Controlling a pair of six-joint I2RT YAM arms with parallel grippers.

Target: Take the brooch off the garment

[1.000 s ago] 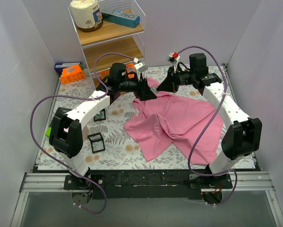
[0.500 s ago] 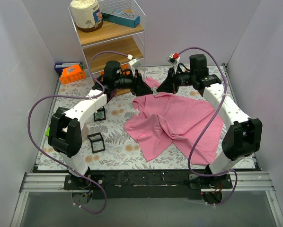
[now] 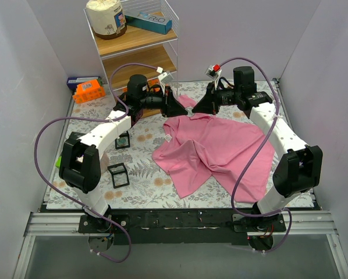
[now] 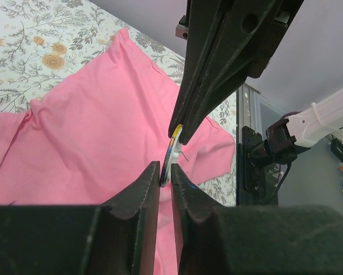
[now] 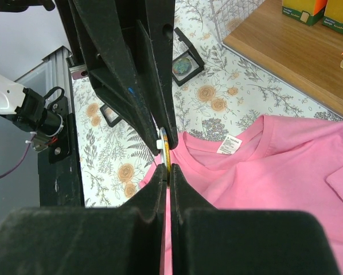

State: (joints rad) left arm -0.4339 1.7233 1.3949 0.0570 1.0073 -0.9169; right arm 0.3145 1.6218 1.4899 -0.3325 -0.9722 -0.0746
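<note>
The brooch (image 4: 172,153), a small silvery disc seen edge-on, hangs above the pink garment (image 3: 220,145) at the back of the table. My right gripper (image 5: 167,171) is shut on one edge of the brooch (image 5: 166,150). My left gripper (image 4: 165,172) meets it head-on from the other side, and its jaws are closing around the opposite edge. A thin pin wire sticks out of the disc's back. In the top view the left gripper (image 3: 183,112) and the right gripper (image 3: 195,109) touch tips over the collar end of the shirt. The shirt lies crumpled on the floral cloth.
A wire shelf rack (image 3: 139,55) with a jar and a box stands behind the left arm, and an orange box (image 3: 88,91) sits beside it. Small clear-framed cases (image 3: 119,174) lie on the floral cloth (image 3: 92,119) at the left. A white collar label (image 5: 232,145) shows inside the neckline.
My left gripper has stayed up beside the right gripper, and its jaws have narrowed onto the brooch. The right arm has stayed put.
</note>
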